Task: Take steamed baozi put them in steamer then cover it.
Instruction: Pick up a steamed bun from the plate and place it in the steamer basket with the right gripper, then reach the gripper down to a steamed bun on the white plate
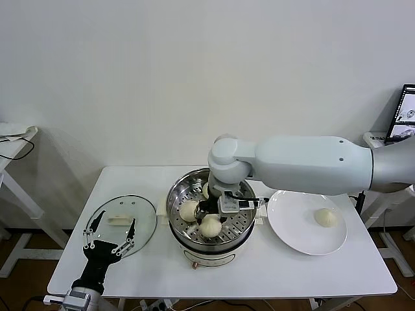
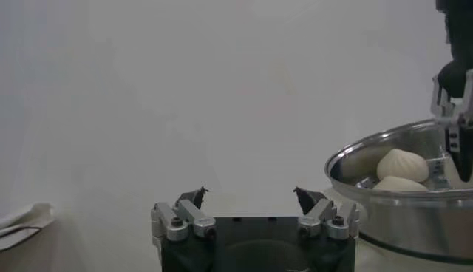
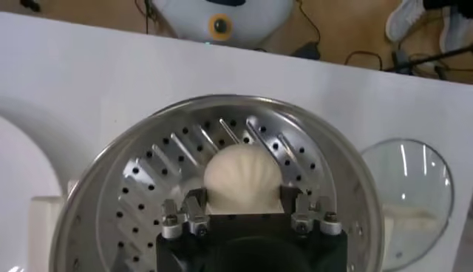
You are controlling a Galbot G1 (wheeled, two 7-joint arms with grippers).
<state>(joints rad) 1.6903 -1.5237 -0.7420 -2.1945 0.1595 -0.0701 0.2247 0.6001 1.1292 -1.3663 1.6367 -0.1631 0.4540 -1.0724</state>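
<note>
The steel steamer stands mid-table with its perforated tray showing. My right gripper reaches down inside it, shut on a cream baozi that fills the gap between its fingers just over the tray. Other baozi lie in the steamer beside it. One baozi stays on the white plate. The glass cover lies flat at the left. My left gripper hovers over its near edge, open and empty.
The plate sits right of the steamer, close to the table's right edge. From the left wrist, the steamer wall rises to one side with baozi inside. A monitor stands off the table at far right.
</note>
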